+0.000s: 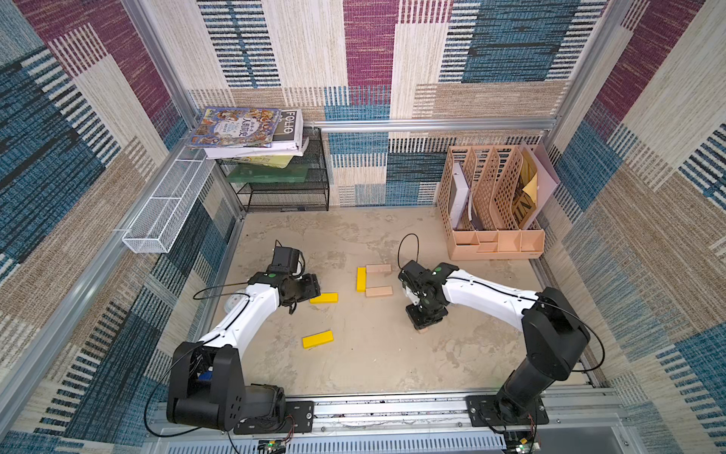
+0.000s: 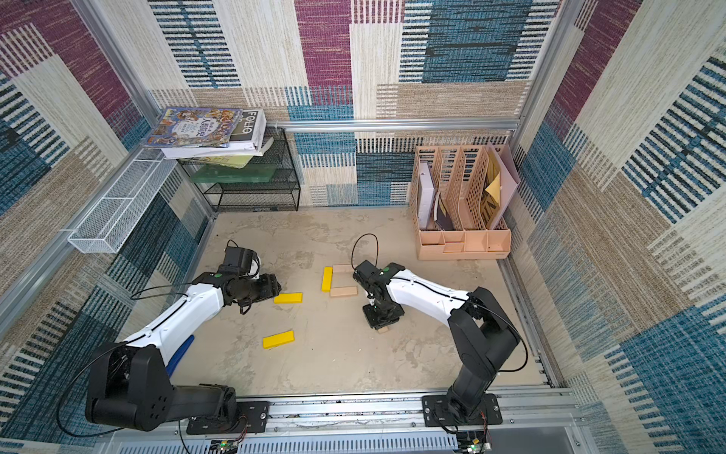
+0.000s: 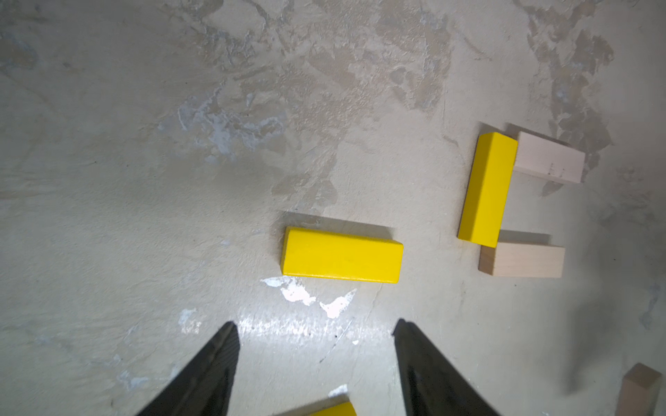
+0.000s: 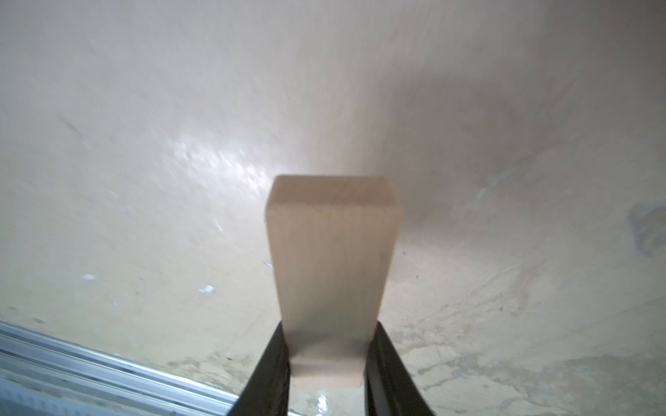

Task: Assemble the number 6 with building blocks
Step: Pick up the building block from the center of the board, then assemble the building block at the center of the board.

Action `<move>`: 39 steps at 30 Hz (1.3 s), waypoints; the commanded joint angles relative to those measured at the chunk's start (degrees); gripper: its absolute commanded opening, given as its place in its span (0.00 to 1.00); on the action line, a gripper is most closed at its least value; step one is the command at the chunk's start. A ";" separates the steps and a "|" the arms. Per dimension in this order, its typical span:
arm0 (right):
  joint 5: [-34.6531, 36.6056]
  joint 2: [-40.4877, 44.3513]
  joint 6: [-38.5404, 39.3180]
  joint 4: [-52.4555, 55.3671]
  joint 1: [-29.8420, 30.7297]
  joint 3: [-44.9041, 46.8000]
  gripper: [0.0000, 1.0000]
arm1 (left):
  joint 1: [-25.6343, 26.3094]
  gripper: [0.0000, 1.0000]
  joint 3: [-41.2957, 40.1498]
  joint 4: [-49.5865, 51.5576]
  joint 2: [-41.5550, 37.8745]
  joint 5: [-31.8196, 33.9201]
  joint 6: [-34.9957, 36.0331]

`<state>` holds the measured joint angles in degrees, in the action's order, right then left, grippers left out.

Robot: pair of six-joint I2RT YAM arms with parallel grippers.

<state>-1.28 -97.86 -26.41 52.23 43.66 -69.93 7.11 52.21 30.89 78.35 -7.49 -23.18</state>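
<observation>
Nearest you, one yellow bar (image 1: 318, 339) lies loose on the table (image 1: 373, 365), and your right gripper (image 4: 328, 326) pinches a tan bar (image 4: 331, 259) across its width, low over the table, contact unclear. Your left gripper (image 3: 315, 322) hangs with its jaws spread just beside a second yellow bar (image 3: 341, 255), not touching it. Farthest out, your part-built number 6 (image 2: 327, 279) is a flat yellow spine bar (image 1: 361, 279) with a far tan bar (image 1: 379, 269) and a near tan bar (image 1: 379, 291) against its two ends, both pointing toward the right arm.
</observation>
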 commanded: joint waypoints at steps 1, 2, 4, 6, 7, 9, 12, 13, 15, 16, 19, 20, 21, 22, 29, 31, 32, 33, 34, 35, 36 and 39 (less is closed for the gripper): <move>-1.40 -3.39 -7.03 2.01 1.45 -5.49 0.00 | -0.02 0.72 0.05 -0.81 -0.47 -0.47 -0.15; -0.88 -4.15 -7.68 2.01 2.19 -6.67 0.00 | 0.00 0.72 -0.08 -0.83 -0.71 -0.58 -0.24; -0.55 -5.46 -9.52 1.00 3.49 -8.51 0.00 | 0.00 0.72 -0.55 -0.76 -1.29 -0.56 -0.33; -2.99 -7.38 -11.78 0.29 3.65 -9.64 0.00 | -0.04 0.72 -0.89 -0.61 -1.98 -0.43 -0.46; -5.27 -8.81 -12.65 0.26 3.54 -10.29 0.00 | 0.00 0.72 -1.12 -0.36 -2.26 -0.43 -0.54; -8.88 -11.32 -13.22 0.07 3.74 -10.99 0.00 | 0.00 0.72 -1.46 -0.14 -2.93 -0.42 -0.81; -6.25 -12.90 -16.36 1.34 4.82 -12.70 0.00 | 0.00 0.72 -1.75 0.22 -3.75 -0.67 -1.07; -5.18 -13.12 -17.22 1.62 5.03 -13.53 0.00 | 0.00 0.72 -1.88 0.33 -4.09 -0.69 -1.14; -3.75 -13.61 -18.82 1.65 5.10 -14.41 0.00 | 0.00 0.71 -2.09 0.38 -4.53 -0.86 -1.37; -3.74 -14.11 -19.47 1.76 4.87 -14.80 0.00 | 0.00 0.71 -2.13 0.45 -4.67 -0.99 -1.48; -2.64 -15.88 -20.43 4.14 5.02 -16.01 0.00 | 0.09 0.71 -2.06 0.57 -4.91 -1.35 -1.85; -1.83 -16.25 -21.12 4.97 5.16 -16.03 0.00 | 0.09 0.71 -2.05 0.57 -5.00 -1.39 -1.96; -1.60 -16.52 -21.48 5.29 5.27 -15.74 0.00 | 0.09 0.71 -2.10 0.57 -5.06 -1.40 -1.92; -1.54 -16.53 -21.80 5.34 5.30 -15.27 0.00 | 0.18 0.71 -2.11 0.61 -5.13 -1.39 -1.96; -0.87 -17.50 -22.54 5.39 5.38 -15.03 0.00 | 0.35 0.71 -2.16 0.05 -4.94 -1.48 -2.82; -0.70 -18.31 -22.48 5.65 5.38 -15.53 0.00 | 0.36 0.71 -2.00 0.22 -4.89 -1.48 -2.84; -0.76 -18.92 -22.24 5.90 5.30 -15.96 0.00 | 0.35 0.71 -1.96 0.27 -4.88 -1.48 -2.75; -0.68 -19.71 -22.12 6.36 5.17 -16.47 0.00 | 0.36 0.71 -1.95 0.31 -4.84 -1.48 -2.64; -0.63 -20.42 -22.02 6.98 5.12 -17.14 0.00 | 0.36 0.71 -1.93 0.37 -4.80 -1.43 -2.58; -0.59 -21.26 -21.75 7.54 5.01 -17.94 0.00 | 0.36 0.71 -1.99 0.32 -4.85 -1.39 -2.57; -0.57 -22.02 -21.49 8.01 5.03 -18.81 0.00 | 0.36 0.71 -1.97 0.37 -4.87 -1.39 -2.54; -0.24 -23.42 -20.83 8.94 5.12 -20.61 0.00 | 0.36 0.71 -2.12 0.38 -4.79 -1.39 -2.51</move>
<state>-2.59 -120.40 -47.97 59.00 48.71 -89.38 7.44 50.13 31.16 73.49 -8.75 -25.50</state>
